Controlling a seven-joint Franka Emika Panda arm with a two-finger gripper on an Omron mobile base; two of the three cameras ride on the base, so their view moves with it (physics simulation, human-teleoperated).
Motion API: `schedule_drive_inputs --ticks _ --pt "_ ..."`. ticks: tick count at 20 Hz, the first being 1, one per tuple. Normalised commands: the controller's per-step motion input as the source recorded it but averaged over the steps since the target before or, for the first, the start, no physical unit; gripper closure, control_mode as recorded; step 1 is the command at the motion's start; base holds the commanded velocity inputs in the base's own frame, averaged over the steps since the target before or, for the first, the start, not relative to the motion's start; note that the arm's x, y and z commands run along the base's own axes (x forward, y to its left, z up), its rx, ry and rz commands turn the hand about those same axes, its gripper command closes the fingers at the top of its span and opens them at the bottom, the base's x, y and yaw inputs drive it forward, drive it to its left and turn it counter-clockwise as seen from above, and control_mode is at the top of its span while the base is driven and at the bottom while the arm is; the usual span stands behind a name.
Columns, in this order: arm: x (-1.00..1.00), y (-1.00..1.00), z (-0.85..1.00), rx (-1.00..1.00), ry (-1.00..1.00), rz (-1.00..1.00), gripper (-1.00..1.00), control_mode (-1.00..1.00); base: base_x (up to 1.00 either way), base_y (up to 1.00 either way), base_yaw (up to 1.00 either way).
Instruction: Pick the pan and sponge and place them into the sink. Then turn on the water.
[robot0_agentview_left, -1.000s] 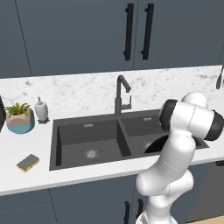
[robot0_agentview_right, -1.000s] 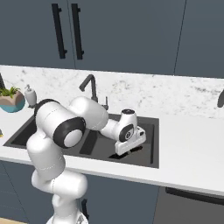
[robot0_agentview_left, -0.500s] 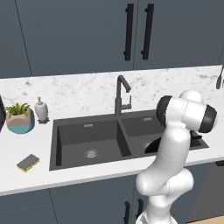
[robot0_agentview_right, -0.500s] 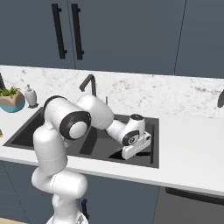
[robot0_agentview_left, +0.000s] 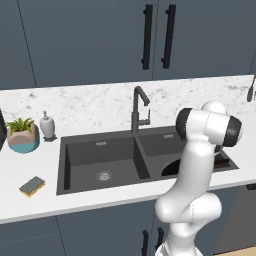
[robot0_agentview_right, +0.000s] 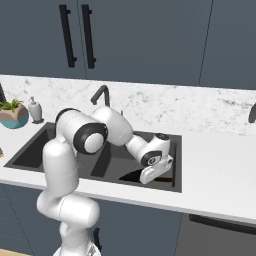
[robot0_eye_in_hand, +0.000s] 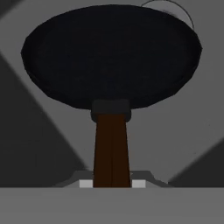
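My gripper (robot0_eye_in_hand: 111, 184) is shut on the long dark handle (robot0_eye_in_hand: 111, 148) of the black pan (robot0_eye_in_hand: 111, 57). The pan hangs low inside the right basin of the dark grey sink (robot0_agentview_left: 100, 155), partly over a round drain (robot0_eye_in_hand: 175, 8). From the right base view, the gripper (robot0_agentview_right: 156, 172) sits at the basin's front right, with the pan (robot0_agentview_right: 131, 176) to its left. The sponge (robot0_agentview_left: 32, 186), dark on top and yellow underneath, lies on the counter left of the sink. The water is off.
A dark gooseneck faucet (robot0_agentview_left: 140, 107) stands behind the divider. A teal plant pot (robot0_agentview_left: 23, 137) and a white soap dispenser (robot0_agentview_left: 47, 125) sit at the back left. My white arm crosses over the right basin. Cabinet doors rise behind the counter.
The hand has shifted right and a little lower into the right basin, carrying the pan. The elbow has swung right. The sponge has stayed put.
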Motion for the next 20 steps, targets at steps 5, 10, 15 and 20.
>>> schedule_drive_inputs --ticks 5,10,15,20 --pt "0.0 0.07 -0.08 0.06 0.0 0.04 -1.0 -1.0 0.0 0.0 0.0" --pt "0.0 0.0 0.02 0.07 -0.02 0.05 -1.0 -1.0 0.0 0.0 0.0" --pt "0.0 0.0 0.27 0.09 -0.06 0.03 -1.0 -1.0 0.0 0.0 0.0" --pt "-0.18 0.23 0.8 0.07 -0.05 0.0 -1.0 -1.0 0.0 0.0 0.0"
